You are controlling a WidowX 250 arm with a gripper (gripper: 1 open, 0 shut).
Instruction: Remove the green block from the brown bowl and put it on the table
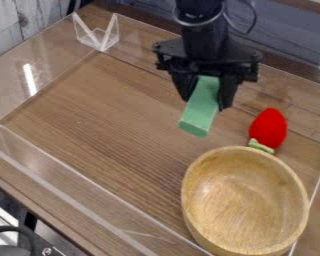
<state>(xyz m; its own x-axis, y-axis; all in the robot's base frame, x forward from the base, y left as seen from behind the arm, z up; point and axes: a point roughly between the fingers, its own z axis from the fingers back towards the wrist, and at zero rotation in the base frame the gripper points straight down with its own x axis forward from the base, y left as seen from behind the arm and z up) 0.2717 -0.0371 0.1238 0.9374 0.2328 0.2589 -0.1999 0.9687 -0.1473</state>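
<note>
**Block clear of the bowl, hanging over bare table**

The gripper was clamped on the upper end of the block, one finger on each broad side. The block hung from the jaws with its long axis running steeply downward, tilted so that its lower end sat toward the left and nearer the camera. That lower end appeared to be off the table, though how far could not be judged from this single view.

The bowl lay empty at the lower right, well apart from the block. A red strawberry toy sat just beside the bowl's far rim, to the right of the block and not touching it.

The removal looked done; only the placing remained. What that move turned on was plain: the block sat directly below the gripper, over open wood. A straight descent would likely land the lower end first, so the tilted block might tip flat as the fingers parted.
</note>
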